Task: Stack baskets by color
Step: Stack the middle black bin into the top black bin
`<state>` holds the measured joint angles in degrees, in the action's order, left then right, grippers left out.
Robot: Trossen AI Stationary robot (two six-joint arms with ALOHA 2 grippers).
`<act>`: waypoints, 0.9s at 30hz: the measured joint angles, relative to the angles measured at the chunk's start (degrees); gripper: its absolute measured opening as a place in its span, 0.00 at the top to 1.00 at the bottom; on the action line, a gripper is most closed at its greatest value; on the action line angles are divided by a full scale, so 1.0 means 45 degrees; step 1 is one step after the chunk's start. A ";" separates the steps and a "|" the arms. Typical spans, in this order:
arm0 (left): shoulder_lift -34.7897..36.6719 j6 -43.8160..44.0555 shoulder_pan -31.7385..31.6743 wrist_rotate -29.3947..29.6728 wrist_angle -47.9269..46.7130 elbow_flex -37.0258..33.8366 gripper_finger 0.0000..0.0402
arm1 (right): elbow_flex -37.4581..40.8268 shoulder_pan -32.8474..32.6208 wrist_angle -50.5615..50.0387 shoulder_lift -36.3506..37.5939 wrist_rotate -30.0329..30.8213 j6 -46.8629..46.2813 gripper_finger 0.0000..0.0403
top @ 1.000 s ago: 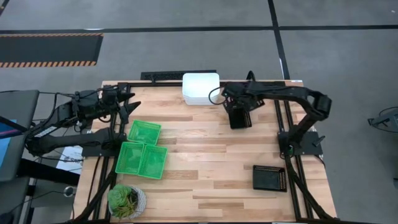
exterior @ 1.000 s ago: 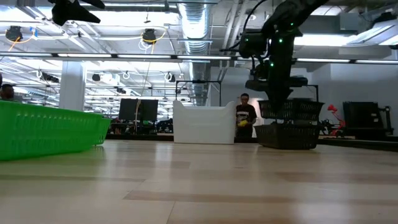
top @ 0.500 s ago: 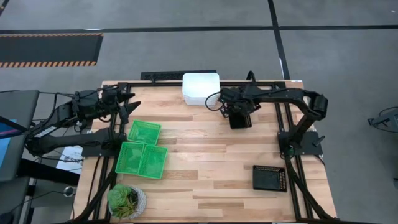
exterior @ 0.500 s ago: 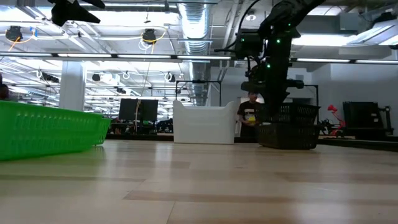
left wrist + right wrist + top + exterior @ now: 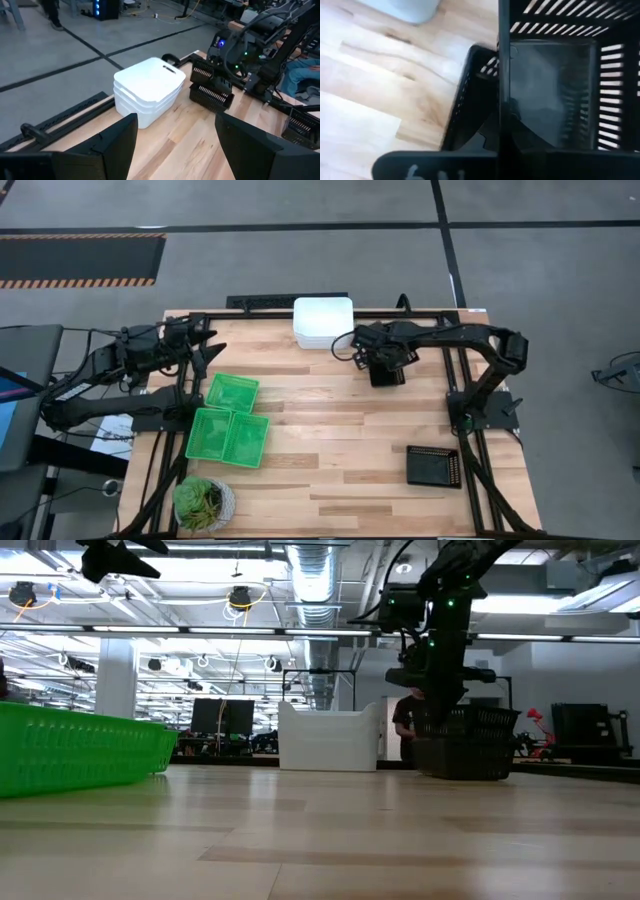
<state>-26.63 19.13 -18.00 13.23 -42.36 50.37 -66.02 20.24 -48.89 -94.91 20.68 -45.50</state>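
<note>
Right gripper (image 5: 385, 366) clamped on black basket's (image 5: 462, 724) wall, just right of white stack (image 5: 323, 321), above second black basket (image 5: 460, 758). Left gripper (image 5: 208, 345) left of stack, jaws apart.

An industrial lab: exposed ceiling ducts (image 5: 305, 580), rows of monitors (image 5: 222, 716), grey concrete floor (image 5: 300, 265) with hazard striping (image 5: 80, 280).
</note>
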 joint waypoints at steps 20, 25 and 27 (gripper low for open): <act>0.0004 0.0376 0.0002 -0.0001 -0.0427 0.0000 0.36 | -0.1151 -0.1249 -0.1437 0.0000 0.0081 -0.1289 0.96; 0.0003 0.0381 0.0000 -0.0278 -0.0435 0.0000 0.36 | -0.1297 -0.1555 -0.1411 0.0000 0.0472 -0.2089 0.97; 0.0004 0.0378 0.0003 -0.0287 -0.0434 0.0000 0.36 | -0.1282 -0.1643 -0.1310 -0.0063 0.0467 -0.2417 0.97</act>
<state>-26.61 20.83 -17.99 11.94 -44.31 50.37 -71.79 12.84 -54.79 -95.20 22.79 -56.37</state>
